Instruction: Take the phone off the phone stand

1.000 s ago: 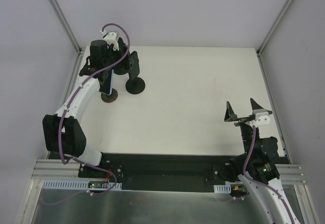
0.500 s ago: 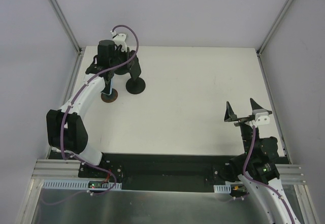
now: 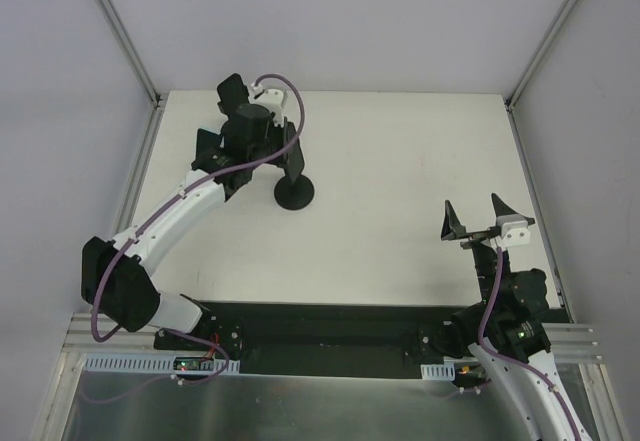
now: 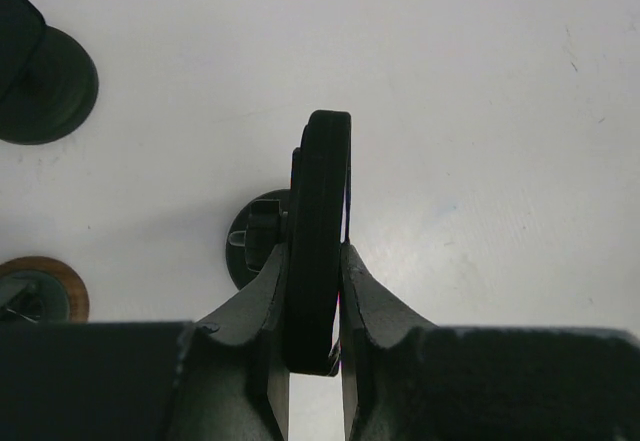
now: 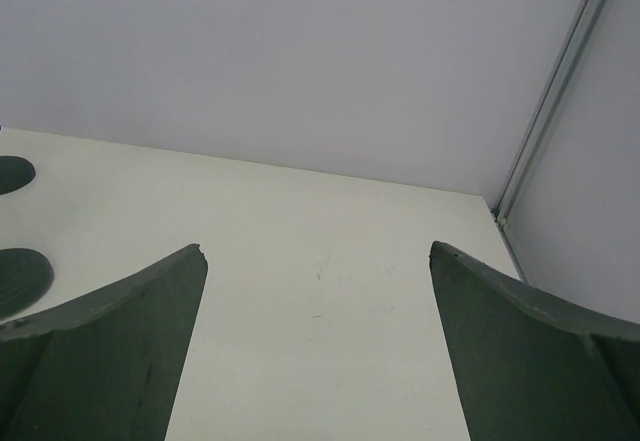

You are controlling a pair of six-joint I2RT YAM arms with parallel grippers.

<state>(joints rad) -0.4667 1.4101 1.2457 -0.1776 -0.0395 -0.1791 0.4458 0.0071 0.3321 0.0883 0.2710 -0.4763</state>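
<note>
Fingers (image 4: 366, 296) of the left gripper (image 4: 316, 261) pinch a slim black phone (image 4: 320, 176) edge-on. A black round-based phone stand (image 4: 246, 253) sits at its 9 o'clock; contact cannot be told. The left arm reaches toward 11 o'clock on the white table (image 3: 400, 161). At 4 o'clock, the right gripper (image 3: 473, 203) is spread wide.
</note>
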